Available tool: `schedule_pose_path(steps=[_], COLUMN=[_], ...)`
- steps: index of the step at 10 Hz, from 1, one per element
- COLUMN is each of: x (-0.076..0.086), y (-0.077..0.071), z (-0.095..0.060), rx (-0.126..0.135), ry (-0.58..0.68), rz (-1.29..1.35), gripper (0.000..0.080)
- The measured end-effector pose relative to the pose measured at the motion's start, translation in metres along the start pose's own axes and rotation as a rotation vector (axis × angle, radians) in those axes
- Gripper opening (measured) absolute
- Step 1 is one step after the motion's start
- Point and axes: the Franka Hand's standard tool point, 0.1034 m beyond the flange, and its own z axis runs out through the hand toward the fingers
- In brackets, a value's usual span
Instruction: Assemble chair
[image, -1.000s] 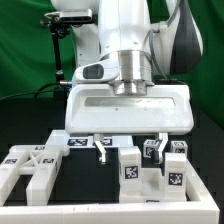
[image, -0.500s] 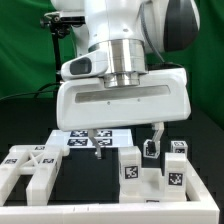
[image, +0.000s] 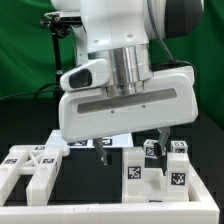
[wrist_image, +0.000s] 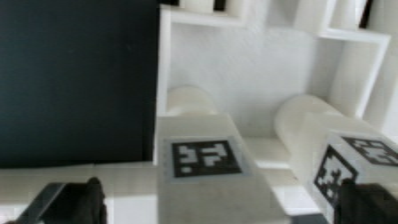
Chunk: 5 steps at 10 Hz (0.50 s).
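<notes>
Toward the exterior view's left of the middle tagged block (image: 130, 168), well apart: a cross-braced chair slab (image: 30, 165), lying flat and free. Above that block: the gripper (image: 131, 147), spread wide and holding nothing, apparently poised for a pick-up. Just toward that view's right of the block: more tagged posts (image: 172, 168); next, most likely, lower straight to straddle one piece alone, then close without nudging neighbours.
</notes>
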Motion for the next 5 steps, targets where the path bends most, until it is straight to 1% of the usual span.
schedule_pose_path(steps=[1,2,3,4,5], x=[0.0018,0.0014,0.0014,0.0014,0.0014], y=[0.0,0.0,0.0003,0.0,-0.0001], z=[-0.0001,0.0004,0.0004,0.0004,0.0005], rx=[-0.003,-0.003,-0.002,0.0,0.0], ry=[0.013,0.012,0.012,0.012,0.012], rz=[0.013,0.021,0.037,0.123,0.187], gripper=[0.0649,0.0536,0.0401,0.0286,0.0286])
